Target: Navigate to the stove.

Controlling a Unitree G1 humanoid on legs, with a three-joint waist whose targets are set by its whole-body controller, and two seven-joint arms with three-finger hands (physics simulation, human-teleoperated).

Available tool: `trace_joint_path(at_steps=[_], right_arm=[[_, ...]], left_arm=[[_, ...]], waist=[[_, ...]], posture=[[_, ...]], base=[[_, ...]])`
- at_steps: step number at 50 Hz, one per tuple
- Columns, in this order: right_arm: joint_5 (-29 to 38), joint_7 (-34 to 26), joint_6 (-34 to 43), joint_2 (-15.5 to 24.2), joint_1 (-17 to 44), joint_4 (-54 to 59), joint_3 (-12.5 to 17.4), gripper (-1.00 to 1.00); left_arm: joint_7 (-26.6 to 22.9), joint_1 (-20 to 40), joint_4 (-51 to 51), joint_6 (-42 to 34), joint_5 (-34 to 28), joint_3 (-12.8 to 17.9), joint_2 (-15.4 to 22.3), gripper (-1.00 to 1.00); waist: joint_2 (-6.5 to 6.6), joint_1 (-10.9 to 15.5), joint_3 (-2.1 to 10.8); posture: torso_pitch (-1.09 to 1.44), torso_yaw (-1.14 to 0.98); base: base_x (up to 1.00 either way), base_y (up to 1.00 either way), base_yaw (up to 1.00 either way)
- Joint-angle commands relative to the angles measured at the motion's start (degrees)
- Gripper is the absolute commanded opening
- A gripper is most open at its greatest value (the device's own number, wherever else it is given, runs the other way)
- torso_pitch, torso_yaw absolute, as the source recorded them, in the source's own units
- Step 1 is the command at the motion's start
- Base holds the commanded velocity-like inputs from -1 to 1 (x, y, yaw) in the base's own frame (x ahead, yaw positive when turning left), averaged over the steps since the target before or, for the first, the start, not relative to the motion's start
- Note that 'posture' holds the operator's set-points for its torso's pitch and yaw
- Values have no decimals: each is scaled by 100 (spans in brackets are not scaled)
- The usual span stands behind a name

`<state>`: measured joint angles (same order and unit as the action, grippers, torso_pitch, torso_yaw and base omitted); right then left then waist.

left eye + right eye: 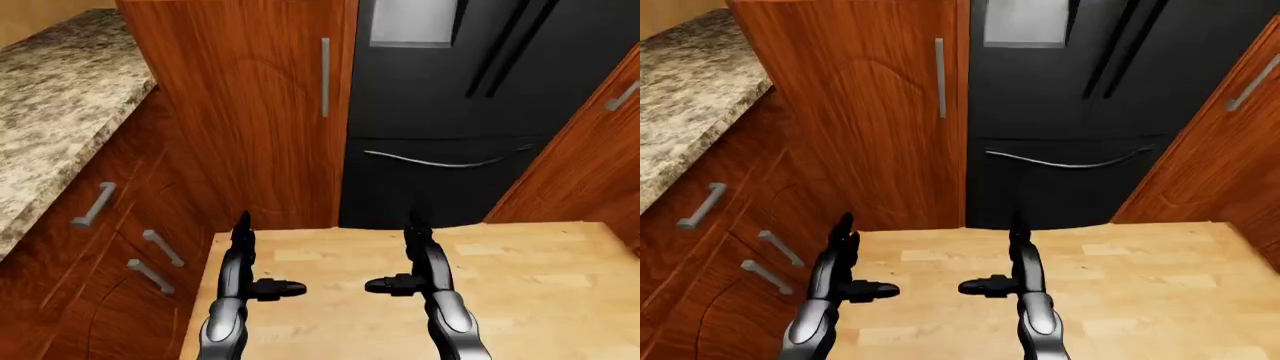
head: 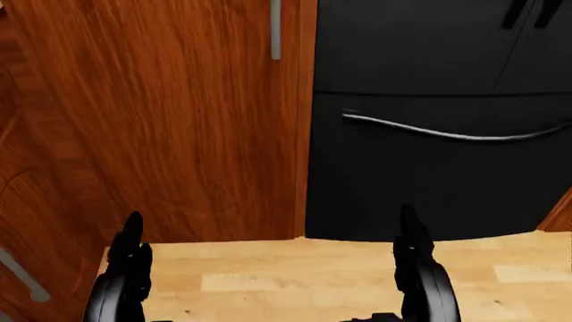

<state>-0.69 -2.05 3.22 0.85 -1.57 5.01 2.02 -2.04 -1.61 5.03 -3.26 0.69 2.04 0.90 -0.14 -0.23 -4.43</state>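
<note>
Over the wood floor (image 1: 520, 285), the left hand (image 1: 250, 259) and right hand (image 1: 410, 259) hold nothing, fingers spread wide; a black fridge (image 1: 450, 112) stands beside a tall wood cabinet (image 1: 250, 112).

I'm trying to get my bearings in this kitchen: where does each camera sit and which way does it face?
Left-eye view: on the head, facing down and ahead at the black fridge, tall wooden cabinet and granite counter at left; both arms show, left hand and right hand empty, fingers open.
Right-eye view: the same scene, everything shifted slightly left.
Head view: also on the head, showing a tighter, lower portion: cabinet and the fridge's drawer handle, hands at the bottom.
All three views share the fridge, cabinet, wood floor and both hands; no stove shows.
</note>
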Motion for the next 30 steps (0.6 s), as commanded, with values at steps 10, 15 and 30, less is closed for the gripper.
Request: trace_joint_path(at_steps=[10,15,30], right_arm=[[-26,19,-223,18,119,-556,13,100],[-50,8,-266,14,133,-515,24,100],[-279,10,1451,117,32,-3233,253,100]], left_arm=[[-14,88,-673,208,26,-1,11,100],[70,29,-821,216,-58,1,10,100],[388,200,-3021,-1288,294,454,99,100]], waist=[[-37,46,422],[-25,47,455],[-18,52,512]], posture=[[0,0],[0,0],[0,0]], base=[[0,0,0],[0,0,0],[0,0,0]])
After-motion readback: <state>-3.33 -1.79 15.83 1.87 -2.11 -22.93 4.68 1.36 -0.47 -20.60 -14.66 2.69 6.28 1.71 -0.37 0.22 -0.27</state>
